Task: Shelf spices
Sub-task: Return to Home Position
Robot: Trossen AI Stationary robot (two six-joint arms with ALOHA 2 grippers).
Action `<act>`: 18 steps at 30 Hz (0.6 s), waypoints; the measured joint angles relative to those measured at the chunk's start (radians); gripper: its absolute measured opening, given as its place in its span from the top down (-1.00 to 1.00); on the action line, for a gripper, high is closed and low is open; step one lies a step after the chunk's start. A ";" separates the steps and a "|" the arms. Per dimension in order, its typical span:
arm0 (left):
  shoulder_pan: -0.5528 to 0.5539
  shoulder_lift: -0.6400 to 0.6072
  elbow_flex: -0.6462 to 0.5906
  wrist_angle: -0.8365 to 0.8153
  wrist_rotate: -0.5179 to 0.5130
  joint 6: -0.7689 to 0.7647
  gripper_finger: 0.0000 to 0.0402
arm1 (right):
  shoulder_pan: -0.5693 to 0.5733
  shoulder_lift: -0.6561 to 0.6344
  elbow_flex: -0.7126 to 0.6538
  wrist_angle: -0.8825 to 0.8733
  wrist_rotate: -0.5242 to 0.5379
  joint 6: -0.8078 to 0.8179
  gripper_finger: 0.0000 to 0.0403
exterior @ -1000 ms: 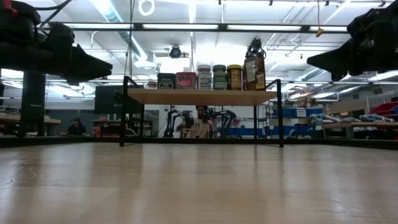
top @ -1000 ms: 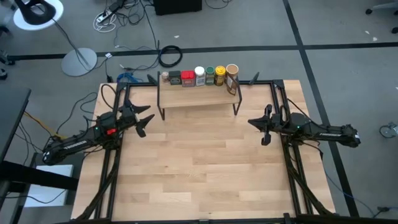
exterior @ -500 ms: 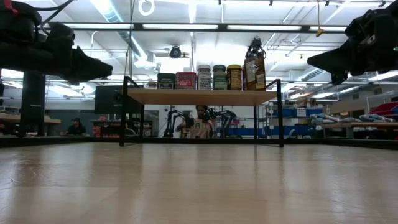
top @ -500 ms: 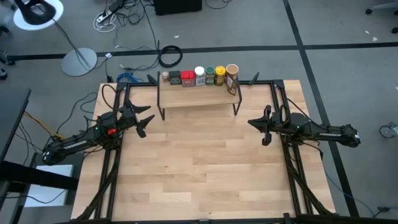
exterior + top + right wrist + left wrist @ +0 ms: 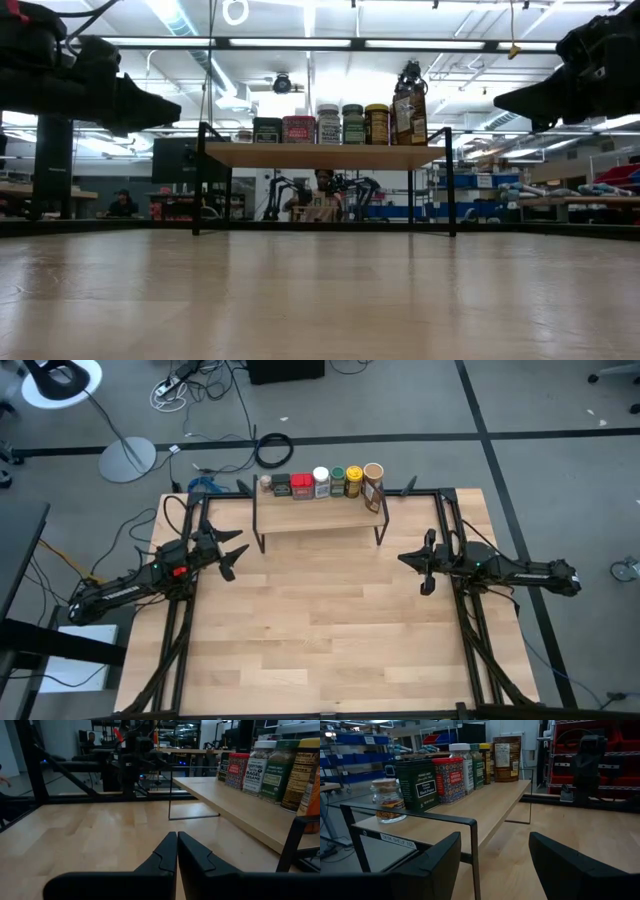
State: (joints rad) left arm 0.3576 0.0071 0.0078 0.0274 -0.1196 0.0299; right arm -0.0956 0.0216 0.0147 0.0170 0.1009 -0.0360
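Observation:
The shelf [image 5: 320, 518] stands at the table's far middle, a light board on thin black legs. Several spices [image 5: 321, 482] stand upright in a row along its far edge, from a small tan-capped jar [image 5: 386, 800] through the dark tin [image 5: 418, 785] and red tin [image 5: 449, 779] to the tall brown canister [image 5: 373, 486]. My left gripper [image 5: 236, 550] hovers open at the table's left, level, pointing toward the shelf's left end. At the table's right my right gripper [image 5: 404, 557] hovers shut and level. Neither has anything between its fingers.
Bare wooden tabletop [image 5: 320, 630] spreads between and in front of both arms. Black frame rails [image 5: 185, 630] run along the table's left and right sides. The low view shows open space under the shelf board [image 5: 320, 155] between its legs.

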 joint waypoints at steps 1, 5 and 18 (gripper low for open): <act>0.000 0.000 0.000 0.000 0.000 0.000 -0.19 | 0.000 0.000 0.000 0.000 0.000 0.000 0.94; 0.000 0.000 0.000 0.020 -0.003 -0.001 -0.19 | 0.000 0.000 0.000 -0.001 0.000 0.000 0.93; 0.000 0.000 0.000 0.039 -0.002 -0.001 -0.19 | 0.000 0.000 -0.003 0.049 0.004 0.000 0.95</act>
State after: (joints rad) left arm 0.3576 0.0067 0.0074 0.0663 -0.1219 0.0288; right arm -0.0956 0.0212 0.0120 0.0662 0.1047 -0.0364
